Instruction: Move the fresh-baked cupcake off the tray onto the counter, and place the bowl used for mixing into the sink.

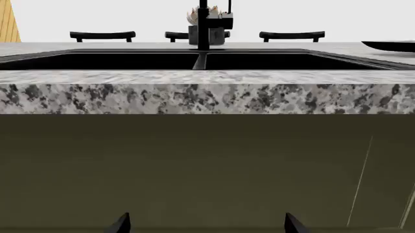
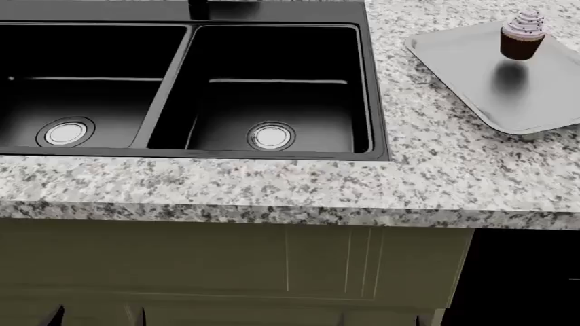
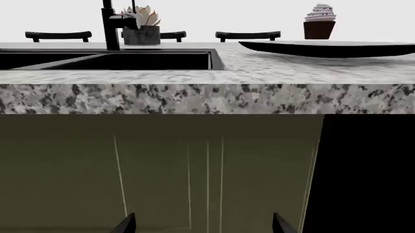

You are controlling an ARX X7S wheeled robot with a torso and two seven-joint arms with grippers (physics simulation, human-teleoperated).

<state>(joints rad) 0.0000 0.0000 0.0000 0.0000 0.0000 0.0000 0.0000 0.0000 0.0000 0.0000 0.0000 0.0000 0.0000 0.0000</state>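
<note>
Cupcake: we saw the cupcake (image 2: 523, 34) standing upright near the far edge of the tray (image 2: 507, 95), untouched; the right wrist view showed it (image 3: 319, 21) above the tray's rim (image 3: 324, 48).
Tray: it lay on the tabletop (image 2: 417, 170) to the right of the sink (image 2: 272, 81), one corner running out of the head view.
Bowl: we could not find it in any view.
Sink: both basins were bare down to their drains; the faucet (image 1: 203, 24) rose behind the divider.
Right fingers: the right fingers (image 3: 127, 222) showed only as two dark tips, set wide apart and holding nothing, low in front of the cabinet below the tabletop's edge.
Left fingers: the left fingers (image 1: 122, 223) were likewise spread wide and empty, below the edge and facing the sink.
Step in hand: we judged the reach for the cupcake had not begun.
Doing it well: we judged the right arm should rise clear of the stone lip first, then come at the dark base from the side, closing gently below the frosting so the cupcake stayed upright.
Risk: we judged a low approach could catch the tray's rim and shove it.
</note>
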